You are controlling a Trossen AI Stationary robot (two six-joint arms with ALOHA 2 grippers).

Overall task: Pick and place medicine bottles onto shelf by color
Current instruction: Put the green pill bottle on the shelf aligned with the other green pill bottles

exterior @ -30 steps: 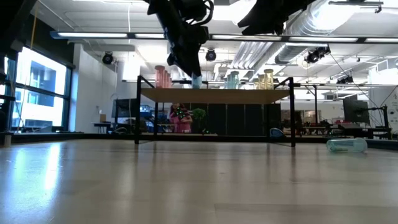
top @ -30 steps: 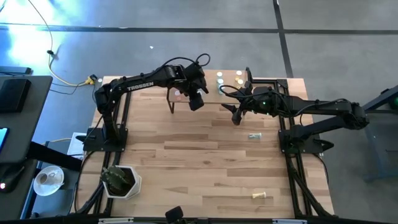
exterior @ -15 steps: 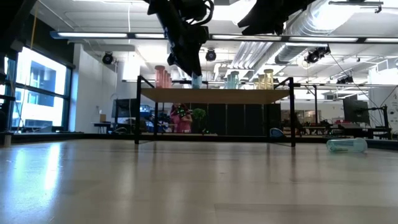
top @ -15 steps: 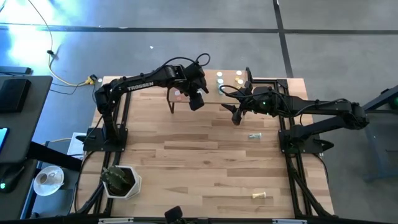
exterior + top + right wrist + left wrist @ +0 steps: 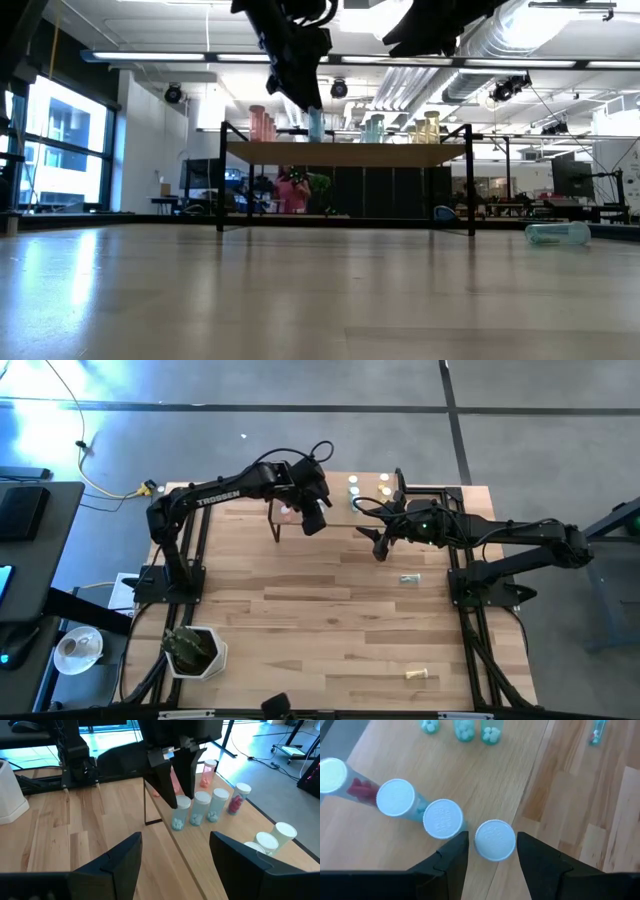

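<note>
The shelf (image 5: 345,508) stands at the table's far edge with medicine bottles upright in a row: pink (image 5: 262,122), blue (image 5: 316,125), greenish (image 5: 372,128) and yellow (image 5: 428,126). My left gripper (image 5: 312,103) hangs open just above the nearest blue bottle (image 5: 181,812). Its fingers flank that bottle's white cap (image 5: 494,840) from above, apart from it. The bottle rests on its base beside two other blue bottles (image 5: 442,818). My right gripper (image 5: 380,545) hovers open over the table, right of the shelf's front, with nothing between its fingers.
One bottle (image 5: 409,578) lies on its side on the table near the right arm's base, also seen low at the right (image 5: 558,233). A yellow bottle (image 5: 421,676) lies near the front right. A white pot (image 5: 195,652) with a plant stands front left.
My left gripper has risen a little off the blue bottle at the shelf's front edge. The bottle now shows whole below the fingertips and stays upright on the shelf.
</note>
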